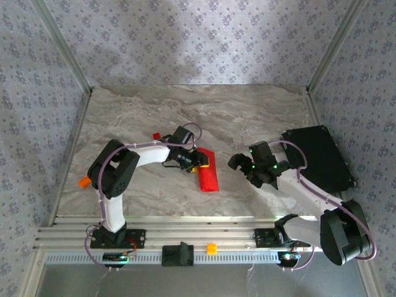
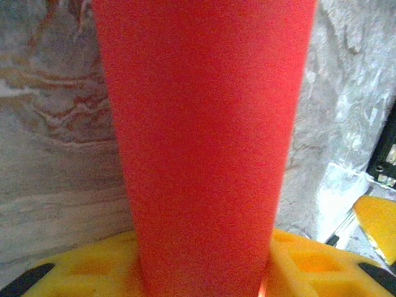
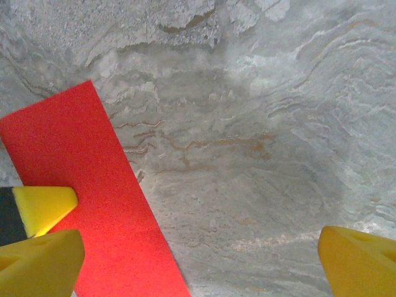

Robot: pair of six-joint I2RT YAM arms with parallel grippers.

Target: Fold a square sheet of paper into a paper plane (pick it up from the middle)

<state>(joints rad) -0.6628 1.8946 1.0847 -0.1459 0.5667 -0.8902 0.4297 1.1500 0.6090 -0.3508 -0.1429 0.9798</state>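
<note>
On your left, the left gripper sits against the left side of the square sheet of paper. The red sheet runs over its yellow pad — you cannot tell whether it is clamped or only touching. The sheet lies flat mid-table, already narrowed to a long band, so the first folds look done. No pointed nose or wings show — those seem left. To the right, the right gripper hangs spread wide, holding nothing, just beside the paper.
</note>
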